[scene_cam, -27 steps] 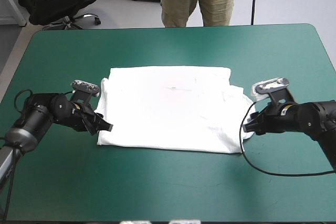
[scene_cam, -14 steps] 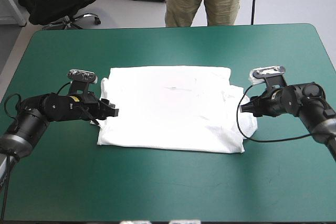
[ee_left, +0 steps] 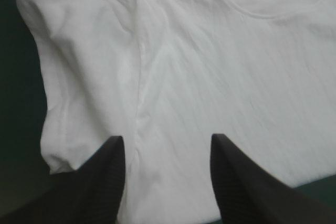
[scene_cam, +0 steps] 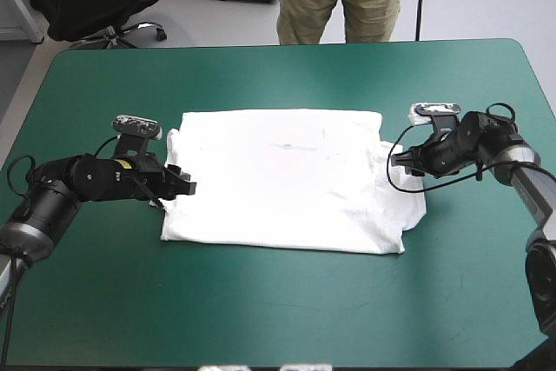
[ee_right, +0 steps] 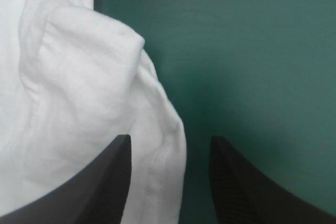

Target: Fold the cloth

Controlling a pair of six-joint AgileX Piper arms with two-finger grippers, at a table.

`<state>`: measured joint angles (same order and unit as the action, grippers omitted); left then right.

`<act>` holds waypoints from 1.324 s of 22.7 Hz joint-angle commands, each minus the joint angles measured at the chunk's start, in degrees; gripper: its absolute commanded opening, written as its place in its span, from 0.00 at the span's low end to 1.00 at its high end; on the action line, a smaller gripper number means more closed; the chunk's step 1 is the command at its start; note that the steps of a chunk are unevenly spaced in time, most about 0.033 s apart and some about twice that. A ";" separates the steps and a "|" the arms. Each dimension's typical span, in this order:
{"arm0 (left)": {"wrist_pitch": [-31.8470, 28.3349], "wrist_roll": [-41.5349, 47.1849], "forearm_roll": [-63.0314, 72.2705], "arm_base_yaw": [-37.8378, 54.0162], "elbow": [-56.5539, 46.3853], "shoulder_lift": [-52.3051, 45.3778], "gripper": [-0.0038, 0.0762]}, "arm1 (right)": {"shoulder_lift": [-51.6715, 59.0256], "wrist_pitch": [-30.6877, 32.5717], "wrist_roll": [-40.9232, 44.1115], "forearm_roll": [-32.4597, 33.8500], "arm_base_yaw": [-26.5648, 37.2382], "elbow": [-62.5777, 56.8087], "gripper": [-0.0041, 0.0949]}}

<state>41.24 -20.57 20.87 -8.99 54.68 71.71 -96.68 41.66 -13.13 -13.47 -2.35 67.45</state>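
T-shirt [scene_cam: 282,180] flat, left pincer [ee_left: 167,137], right pincer [ee_right: 169,137] parted

Bright, even light comes from above. A soft shadow darkens the teal-green cover [ee_right: 252,51] just ahead of the right gripper [ee_right: 169,141].

teal-green cover [scene_cam: 287,301] over the table [scene_cam: 104,288]: lies smooth and flat, reaches every edge in view. runs straight along the far edge, rounds off at both far corners, slants outward down the left and right sides toward the near edge in the high view. has one even colour across the near half. shows again in the right wrist view as a plain field, darker in a patch of shadow, and in the left wrist view as a dark strip along one side and at one corner.
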 commanded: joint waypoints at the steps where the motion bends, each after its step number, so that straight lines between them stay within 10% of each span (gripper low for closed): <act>1: -2.21 -0.42 1.22 -0.20 1.80 -1.23 0.51 | -0.38 -1.11 -0.93 -1.28 0.37 2.95 0.45; 11: -1.49 -0.54 1.22 -0.20 1.80 -1.23 0.51 | -2.93 -0.95 -5.45 -1.28 0.37 3.07 0.02; 22: -0.81 -0.54 0.25 -0.20 1.80 -1.23 0.51 | 8.03 12.42 -10.61 -8.08 -3.06 11.02 0.03; 30: -0.03 -0.35 -2.41 -0.20 1.80 -1.23 0.51 | 0.81 3.70 -8.00 -9.37 -19.92 11.02 0.03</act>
<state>42.75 -21.14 17.74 -8.99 54.68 71.71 -95.70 49.52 -21.65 -21.39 -19.92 76.58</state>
